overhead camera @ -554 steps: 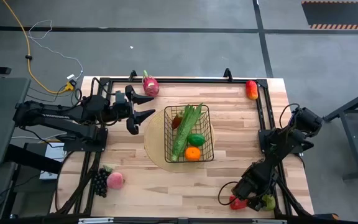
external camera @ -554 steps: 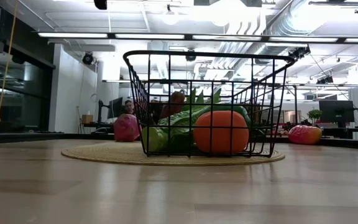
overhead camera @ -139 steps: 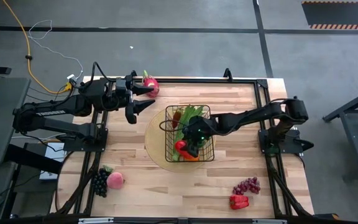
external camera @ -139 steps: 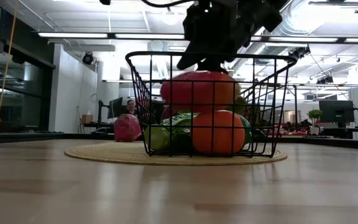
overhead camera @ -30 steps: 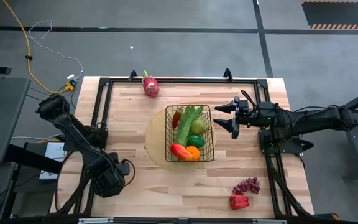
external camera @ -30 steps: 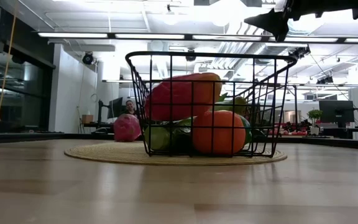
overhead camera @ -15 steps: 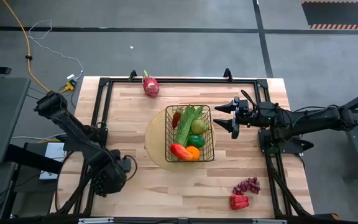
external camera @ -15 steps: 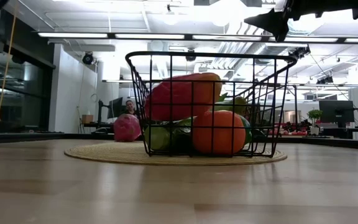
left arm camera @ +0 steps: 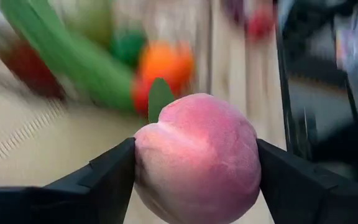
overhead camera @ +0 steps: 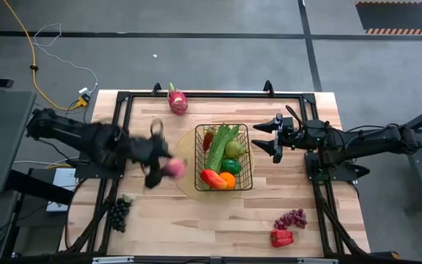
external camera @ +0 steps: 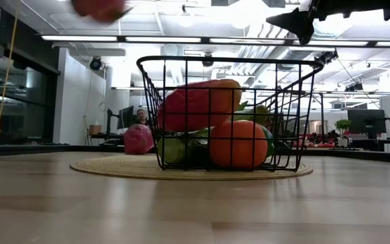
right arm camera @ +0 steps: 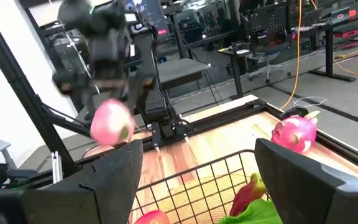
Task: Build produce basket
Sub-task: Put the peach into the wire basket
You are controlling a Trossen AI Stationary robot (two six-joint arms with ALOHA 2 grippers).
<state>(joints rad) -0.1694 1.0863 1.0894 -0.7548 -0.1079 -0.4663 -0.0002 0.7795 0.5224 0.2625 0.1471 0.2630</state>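
**Peach lifted and heading for the basket**

A second ago the left gripper (overhead camera: 168,169) was down at the tabletop's seven o'clock corner beside the dark grapes (overhead camera: 117,213); now its jaws clamp the peach (left arm camera: 196,155) and carry it to just nine o'clock of the wire basket (overhead camera: 223,157). I judge a drop comes next. At three o'clock, the right gripper (overhead camera: 275,136) waits, jaws wide and empty, unmoved.

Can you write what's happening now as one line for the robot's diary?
left gripper: holding peach, near basket | right gripper: open, waiting beside basket
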